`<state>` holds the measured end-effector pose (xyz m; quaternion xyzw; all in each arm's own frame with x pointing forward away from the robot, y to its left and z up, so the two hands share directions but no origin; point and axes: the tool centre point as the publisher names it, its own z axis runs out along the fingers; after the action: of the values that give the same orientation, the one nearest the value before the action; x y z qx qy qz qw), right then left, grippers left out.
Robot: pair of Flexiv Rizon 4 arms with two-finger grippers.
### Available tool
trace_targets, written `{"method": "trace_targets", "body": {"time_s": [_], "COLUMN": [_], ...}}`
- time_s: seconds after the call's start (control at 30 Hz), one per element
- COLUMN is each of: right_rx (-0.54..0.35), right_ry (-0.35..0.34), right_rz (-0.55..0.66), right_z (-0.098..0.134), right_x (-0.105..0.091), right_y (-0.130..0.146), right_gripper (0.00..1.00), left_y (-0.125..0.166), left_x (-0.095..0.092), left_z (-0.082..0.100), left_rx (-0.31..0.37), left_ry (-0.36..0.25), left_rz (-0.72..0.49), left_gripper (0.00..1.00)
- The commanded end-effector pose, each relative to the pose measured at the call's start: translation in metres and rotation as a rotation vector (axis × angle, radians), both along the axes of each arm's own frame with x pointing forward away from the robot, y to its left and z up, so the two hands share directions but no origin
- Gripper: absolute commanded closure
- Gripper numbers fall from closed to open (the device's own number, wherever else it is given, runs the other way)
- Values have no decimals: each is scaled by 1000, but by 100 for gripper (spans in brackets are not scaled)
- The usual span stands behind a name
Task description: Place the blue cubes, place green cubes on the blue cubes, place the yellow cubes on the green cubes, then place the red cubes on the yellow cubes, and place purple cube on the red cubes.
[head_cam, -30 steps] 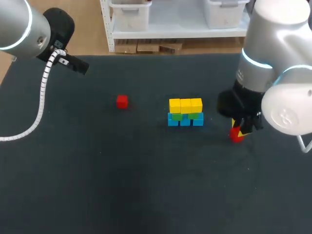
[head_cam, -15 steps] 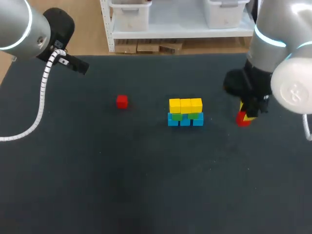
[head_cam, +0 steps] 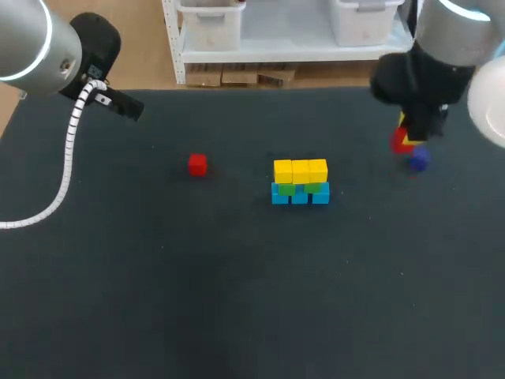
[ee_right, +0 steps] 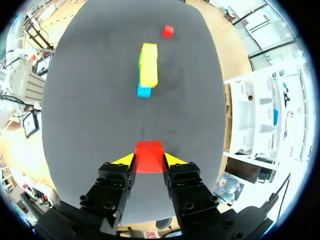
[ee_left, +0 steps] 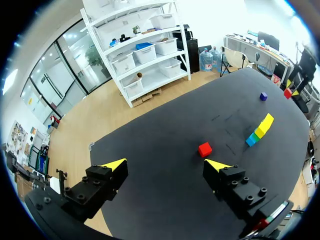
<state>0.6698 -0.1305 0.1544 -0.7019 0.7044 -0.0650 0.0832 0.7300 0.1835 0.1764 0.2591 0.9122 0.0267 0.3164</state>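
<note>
Table (head_cam: pixel 158 300) with a dark top fills the head view. At its middle stands a row of blue cubes (head_cam: pixel 300 197), with green cubes (head_cam: pixel 288 189) on them and yellow cubes (head_cam: pixel 300 170) on top. A loose red cube (head_cam: pixel 197 164) lies left of the middle, well apart from the stack. At the upper right the right gripper (head_cam: pixel 405 140) clasps the held red cube (head_cam: pixel 399 144); the purple cube (head_cam: pixel 418 160) sits just below it in the frame.

In the left wrist view the left gripper (ee_left: pixel 166 164) is spread wide with nothing in it, the loose red cube ahead of it and the stack beyond.

In the right wrist view both fingers press the held red cube from either side, with the stack ahead and the loose red cube farther on.
</note>
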Motion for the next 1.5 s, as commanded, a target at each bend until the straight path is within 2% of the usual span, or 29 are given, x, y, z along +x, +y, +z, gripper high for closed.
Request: {"method": "trace_targets", "body": {"time_s": [0.03,0.27,0.43,0.6,0.77,0.87,1.23,1.5], "right_rx": [9,57,83,81,68,74,73,47], "right_ry": [16,45,46,47,46,62,105,148], "right_rz": [-1,-8,-75,-90,-93,-80,-30,17], "right_z": [11,11,9,7,-3,-9,-26,-37], "right_x": [5,16,19,19,21,21,26,22], "right_y": [22,58,73,87,95,100,115,126], "right_gripper": [100,100,100,96,95,100,98,97], "left_y": [1,1,1,1,1,1,1,1], "left_x": [1,1,1,1,1,1,1,1], "left_z": [0,0,0,0,0,0,0,0], "left_rx": [-3,-3,-3,-3,-3,-3,-3,-3], "left_ry": [1,1,1,1,1,1,1,1], "left_rz": [-4,-4,-4,-4,-4,-4,-4,-4], "left_gripper": [0,0,0,0,0,0,0,0]}}
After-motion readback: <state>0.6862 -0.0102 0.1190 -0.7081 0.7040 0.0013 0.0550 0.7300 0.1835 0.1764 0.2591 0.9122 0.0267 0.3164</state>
